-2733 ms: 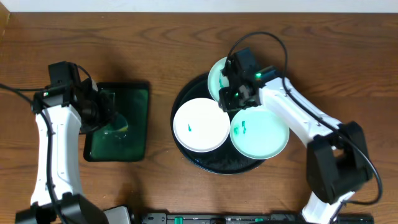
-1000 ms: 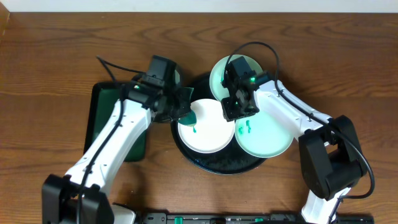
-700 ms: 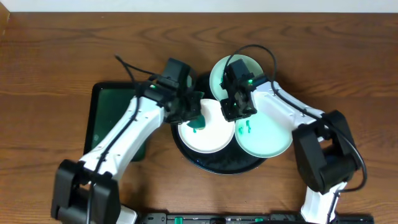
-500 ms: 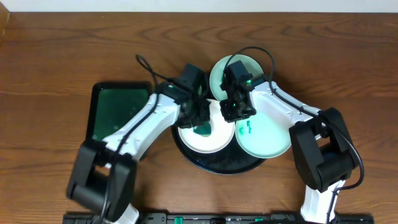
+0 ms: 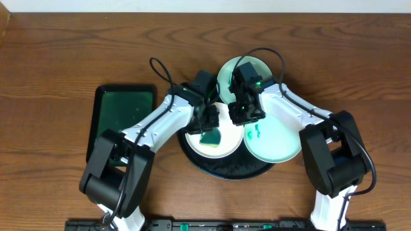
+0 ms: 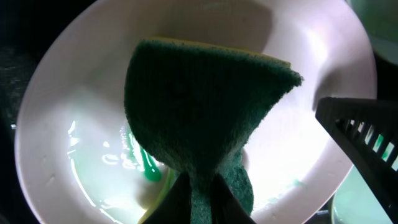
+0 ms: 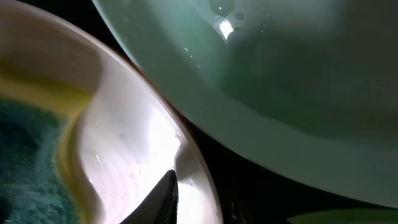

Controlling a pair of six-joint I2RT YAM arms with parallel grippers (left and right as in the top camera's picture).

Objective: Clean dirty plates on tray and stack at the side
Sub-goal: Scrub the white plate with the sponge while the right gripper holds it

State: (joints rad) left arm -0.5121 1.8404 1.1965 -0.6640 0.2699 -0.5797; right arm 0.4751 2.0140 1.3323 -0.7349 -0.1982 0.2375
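On the wooden counter, my left tool clenches the sponge on the white plate. The green smear lies just beside the sponge's left edge in my wrist view. I cannot tell whether my right tool is gripping anything.

Three pale plates on black tray

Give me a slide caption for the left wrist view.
Left pincer holds a green sponge on a green-smudged white plate in the black tray.

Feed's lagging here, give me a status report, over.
Left gripper shut on sponge, on white plate in tray. Right gripper at that plate's rim, grip unclear. Mint plate beside it smudged teal.
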